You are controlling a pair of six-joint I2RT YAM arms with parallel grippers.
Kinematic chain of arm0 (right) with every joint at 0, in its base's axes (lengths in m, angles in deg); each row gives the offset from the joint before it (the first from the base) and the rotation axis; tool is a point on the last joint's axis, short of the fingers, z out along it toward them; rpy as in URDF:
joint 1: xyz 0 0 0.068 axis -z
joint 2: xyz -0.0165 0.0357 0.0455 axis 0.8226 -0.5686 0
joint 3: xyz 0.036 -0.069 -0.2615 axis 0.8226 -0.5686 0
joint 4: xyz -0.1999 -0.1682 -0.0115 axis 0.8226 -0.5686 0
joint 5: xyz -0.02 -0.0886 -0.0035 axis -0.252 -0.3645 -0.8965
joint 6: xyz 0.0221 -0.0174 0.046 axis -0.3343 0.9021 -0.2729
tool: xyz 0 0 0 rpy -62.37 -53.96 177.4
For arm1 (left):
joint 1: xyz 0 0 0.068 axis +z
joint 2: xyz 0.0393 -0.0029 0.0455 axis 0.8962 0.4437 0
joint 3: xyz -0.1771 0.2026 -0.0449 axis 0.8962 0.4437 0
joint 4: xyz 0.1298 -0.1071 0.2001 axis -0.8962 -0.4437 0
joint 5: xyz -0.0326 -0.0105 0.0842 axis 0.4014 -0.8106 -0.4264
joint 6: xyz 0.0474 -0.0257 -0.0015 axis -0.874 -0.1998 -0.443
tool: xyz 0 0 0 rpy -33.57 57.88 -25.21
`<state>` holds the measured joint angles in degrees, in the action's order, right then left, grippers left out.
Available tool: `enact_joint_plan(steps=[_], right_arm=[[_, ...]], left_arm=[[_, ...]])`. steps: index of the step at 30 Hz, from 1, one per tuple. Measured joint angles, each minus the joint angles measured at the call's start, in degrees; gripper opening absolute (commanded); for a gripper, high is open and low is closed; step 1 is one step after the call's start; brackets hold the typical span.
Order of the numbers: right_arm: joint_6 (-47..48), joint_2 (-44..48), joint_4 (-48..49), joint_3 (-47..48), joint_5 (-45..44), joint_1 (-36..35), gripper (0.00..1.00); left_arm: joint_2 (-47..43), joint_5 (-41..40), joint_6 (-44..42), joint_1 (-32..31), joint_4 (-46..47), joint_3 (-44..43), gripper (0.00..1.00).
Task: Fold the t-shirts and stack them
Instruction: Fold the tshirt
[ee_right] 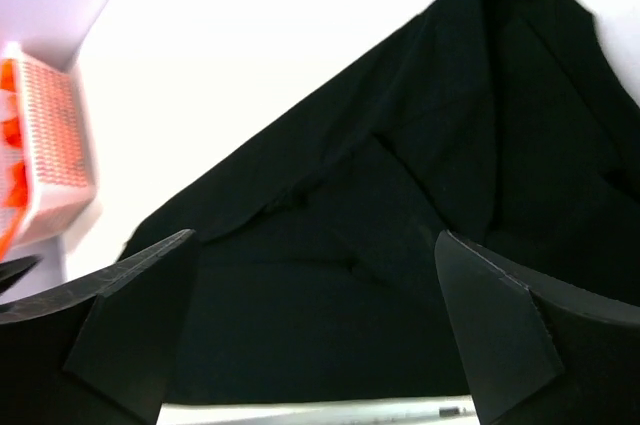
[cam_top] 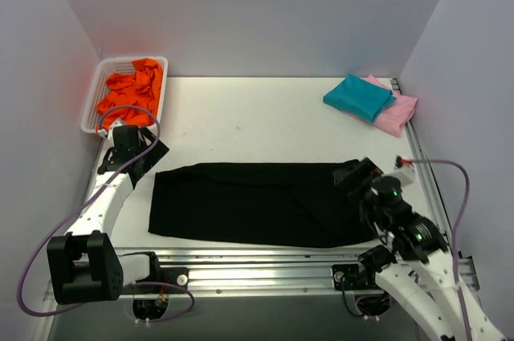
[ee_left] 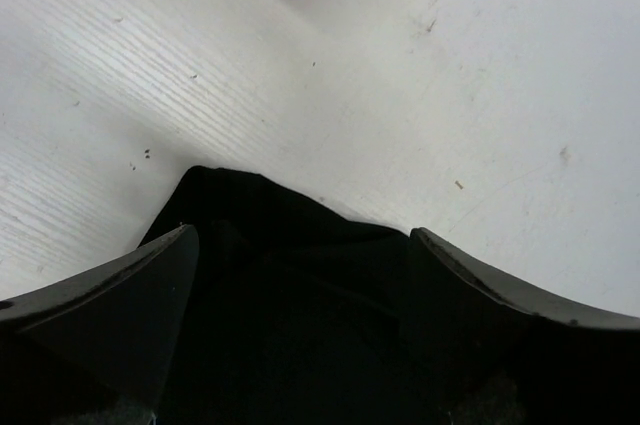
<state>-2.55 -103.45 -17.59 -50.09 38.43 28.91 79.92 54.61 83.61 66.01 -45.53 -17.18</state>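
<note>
From the overhead view I see the black shirt (cam_top: 257, 205) lying as a long flat band across the lower middle of the frame. It rests on the white table (cam_top: 241, 116), just above the metal rail (cam_top: 265, 265). My left gripper (cam_top: 138, 156) sits at the shirt's upper left corner and my right gripper (cam_top: 359, 174) at its upper right corner.

The teal shirt (cam_top: 357, 96) lies folded on top of the pink shirt (cam_top: 400, 114) in the upper right, well apart from the black one. A white basket (cam_top: 90, 108) holding orange cloth (cam_top: 132, 88) stands in the upper left, near the left gripper.

The overhead view does not let me read the jaw gaps, but the wrist cameras do. In the left wrist view both fingers (ee_left: 130, 305) stand wide apart at the bottom corners. One corner of the black shirt pokes up between them, not pinched, and bare table fills the rest of the frame. Whether the fingertips touch the cloth I cannot tell.

In the right wrist view the fingers (ee_right: 130, 315) are spread just as wide and clamp nothing. The black shirt fills most of that frame and shows creases and overlapping layers that look like plain flat black from above. The basket shows at its left edge. The teal and pink shirts appear only from overhead.
</note>
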Motion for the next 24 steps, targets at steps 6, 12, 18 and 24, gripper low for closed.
enact_joint_plan(steps=[6,12,18,24], right_arm=[[5.4,-26.1,18.9,0.3,1.2,0.3,0.98],[8.4,-52.2,35.3,0.9,2.9,-1.1,0.92],[9.7,-59.3,41.6,0.9,2.3,-2.6,0.91],[10.9,-61.1,42.6,1.3,-0.9,-2.9,0.91]], left_arm=[[2.4,0.1,0.3,0.1,0.2,-3.7,0.81],[3.0,3.2,0.5,-0.9,3.5,-1.8,0.65],[3.0,4.9,0.5,-1.6,4.8,-0.2,0.64],[2.9,5.3,0.5,-1.6,6.5,0.0,0.64]])
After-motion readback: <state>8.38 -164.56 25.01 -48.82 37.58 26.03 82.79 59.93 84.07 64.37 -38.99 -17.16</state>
